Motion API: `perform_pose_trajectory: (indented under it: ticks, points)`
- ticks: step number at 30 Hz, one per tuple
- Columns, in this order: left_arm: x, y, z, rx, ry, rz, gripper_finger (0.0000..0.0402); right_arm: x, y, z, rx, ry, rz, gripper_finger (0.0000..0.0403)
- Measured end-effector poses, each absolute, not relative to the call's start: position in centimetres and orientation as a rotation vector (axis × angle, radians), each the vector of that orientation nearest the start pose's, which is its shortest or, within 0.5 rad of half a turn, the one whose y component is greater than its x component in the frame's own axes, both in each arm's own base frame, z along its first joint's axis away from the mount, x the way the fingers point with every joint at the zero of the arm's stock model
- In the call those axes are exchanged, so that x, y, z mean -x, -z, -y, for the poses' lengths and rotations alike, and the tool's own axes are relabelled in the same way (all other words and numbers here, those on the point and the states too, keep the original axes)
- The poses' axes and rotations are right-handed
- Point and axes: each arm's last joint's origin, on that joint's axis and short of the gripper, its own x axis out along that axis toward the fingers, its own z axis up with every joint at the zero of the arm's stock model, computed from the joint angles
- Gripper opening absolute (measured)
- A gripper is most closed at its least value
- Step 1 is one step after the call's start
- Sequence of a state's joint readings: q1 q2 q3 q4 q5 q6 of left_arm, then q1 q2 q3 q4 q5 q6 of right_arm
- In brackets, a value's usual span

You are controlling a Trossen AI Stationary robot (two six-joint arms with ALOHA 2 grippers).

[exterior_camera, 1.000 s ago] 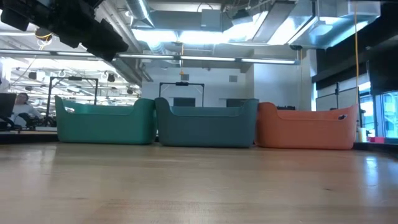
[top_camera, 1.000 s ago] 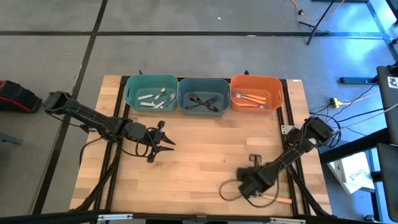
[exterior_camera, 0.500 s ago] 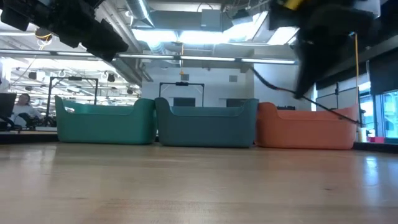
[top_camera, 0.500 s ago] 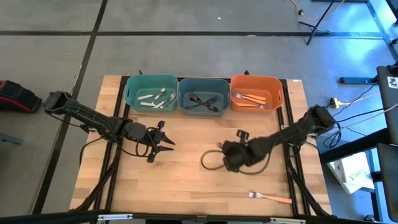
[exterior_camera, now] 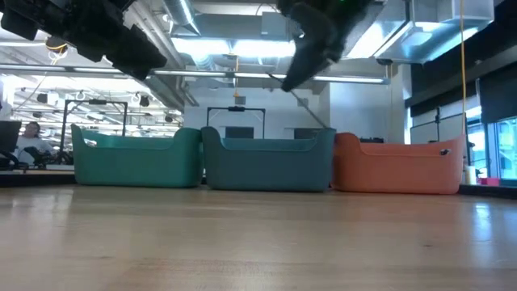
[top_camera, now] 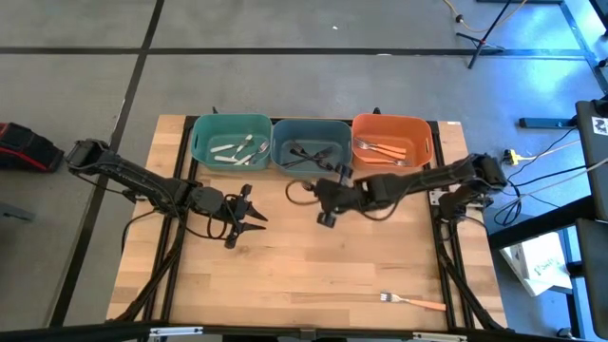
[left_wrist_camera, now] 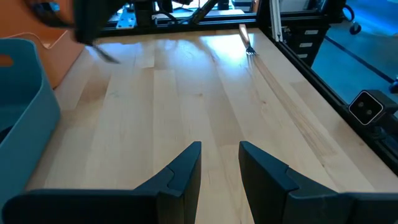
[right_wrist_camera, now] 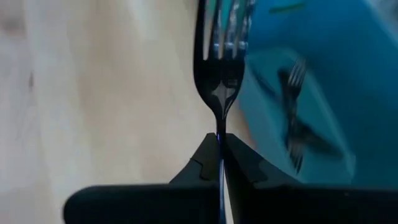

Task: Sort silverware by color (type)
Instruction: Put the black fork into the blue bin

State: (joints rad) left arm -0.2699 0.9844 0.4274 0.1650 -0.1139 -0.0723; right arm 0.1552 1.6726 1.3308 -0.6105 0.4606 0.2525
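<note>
The right gripper (right_wrist_camera: 220, 146) was clamped on the thin handle of a black fork (right_wrist_camera: 221, 59), whose tines stood out ahead of the fingers. In the high view this gripper (top_camera: 326, 202) hung over the wooden surface (top_camera: 313, 261) just in front of the blue bin (top_camera: 311, 146), the middle one of three bins standing in a row along the far edge. Black forks (top_camera: 309, 154) lay in that blue bin. The teal bin (top_camera: 232, 141) on the left held white-handled forks (top_camera: 237, 149), and the orange bin (top_camera: 393, 140) on the right held orange-handled forks (top_camera: 382, 152). One more orange-handled fork (top_camera: 412, 301) lay alone on the surface near the front edge, on the right arm's side, well apart from both grippers.

The left gripper (top_camera: 249, 217) hovered over the left part of the surface, in front of the teal bin, its fingers (left_wrist_camera: 184, 174) parted with bare wood showing between them and nothing held.

No brand, label or writing could be read on the bins, forks or arms.
</note>
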Motion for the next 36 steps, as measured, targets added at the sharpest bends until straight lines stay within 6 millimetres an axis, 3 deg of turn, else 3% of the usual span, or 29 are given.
perform_pose_trajectory:
  ticks: [8, 22, 30, 36]
  points:
    - [-19.6, -20.8, 5.1, -0.004, 0.14, -0.39, 0.0103, -36.4, -27.5, -0.9, 0.079, 0.402, -0.748, 0.0]
    - [-19.6, -20.8, 5.1, -0.004, 0.14, -0.39, 0.0103, -36.9, -30.8, 5.3, 0.012, 0.504, -0.676, 0.0]
    - [-19.6, -20.8, 5.1, -0.004, 0.14, -0.39, 0.0103, -36.6, -30.4, 8.1, 0.047, 0.554, -0.707, 0.0]
    - [-19.6, -20.8, 5.1, -0.004, 0.139, -0.39, 0.0103, -37.3, -28.9, 9.2, 0.067, 0.562, -0.748, 0.0]
